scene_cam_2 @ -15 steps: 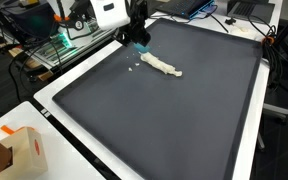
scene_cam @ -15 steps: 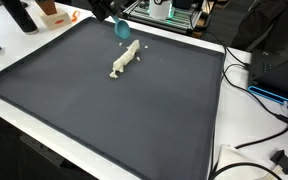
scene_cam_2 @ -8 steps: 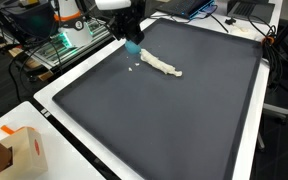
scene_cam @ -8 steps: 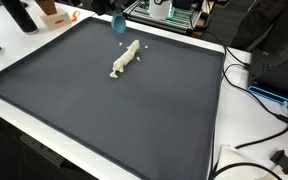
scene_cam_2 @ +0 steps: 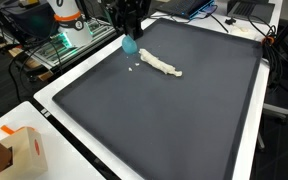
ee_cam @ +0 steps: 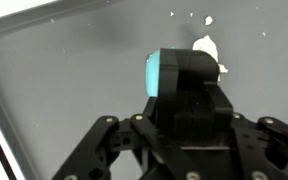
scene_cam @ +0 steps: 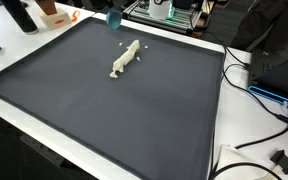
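My gripper (scene_cam_2: 129, 38) hangs over the far edge of a dark grey mat (scene_cam_2: 174, 115) and is shut on a small teal object (scene_cam_2: 130, 46). The teal object also shows at the top of an exterior view (scene_cam: 114, 18) and between the jaws in the wrist view (ee_cam: 162, 75). A long crumpled white thing (scene_cam: 125, 59) lies on the mat (scene_cam: 134, 115) a little away from the gripper. It shows in both exterior views (scene_cam_2: 162, 65), and its end peeks past the jaws in the wrist view (ee_cam: 206, 47). Small white crumbs (scene_cam_2: 135, 67) lie beside it.
The mat lies on a white table (scene_cam: 229, 140). Black cables (scene_cam: 256, 95) run along one side. A cardboard box (scene_cam_2: 19, 152) stands at a corner. A black bottle (scene_cam: 22, 15) and lab electronics (scene_cam_2: 69, 35) stand beyond the mat's edges.
My gripper has moved away from the white thing towards the mat's far edge and risen, with the teal object still in it. The white thing has not moved.
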Robot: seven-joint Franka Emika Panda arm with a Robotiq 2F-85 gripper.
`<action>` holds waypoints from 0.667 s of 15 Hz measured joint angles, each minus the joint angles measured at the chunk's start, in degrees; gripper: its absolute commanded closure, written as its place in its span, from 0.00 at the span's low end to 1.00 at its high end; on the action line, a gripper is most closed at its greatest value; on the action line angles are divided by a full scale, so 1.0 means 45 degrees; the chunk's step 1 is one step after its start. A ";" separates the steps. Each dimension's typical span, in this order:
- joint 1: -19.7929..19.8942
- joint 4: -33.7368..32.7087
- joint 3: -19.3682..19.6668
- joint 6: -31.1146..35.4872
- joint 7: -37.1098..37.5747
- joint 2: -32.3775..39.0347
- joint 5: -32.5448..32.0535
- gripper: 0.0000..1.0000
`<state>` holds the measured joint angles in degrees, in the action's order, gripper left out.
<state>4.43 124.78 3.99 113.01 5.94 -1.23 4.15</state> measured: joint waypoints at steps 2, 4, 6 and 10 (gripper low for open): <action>-0.0130 -0.0011 -0.0151 0.0335 0.1121 0.0010 -0.0669 0.75; -0.0239 -0.0014 -0.0288 0.0662 0.2176 0.0054 -0.1351 0.75; -0.0342 -0.0017 -0.0395 0.0936 0.3200 0.0138 -0.2066 0.75; -0.0535 -0.0041 -0.0564 0.1330 0.5616 0.0453 -0.3910 0.75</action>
<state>2.02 124.60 1.45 118.99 31.22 0.81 -13.45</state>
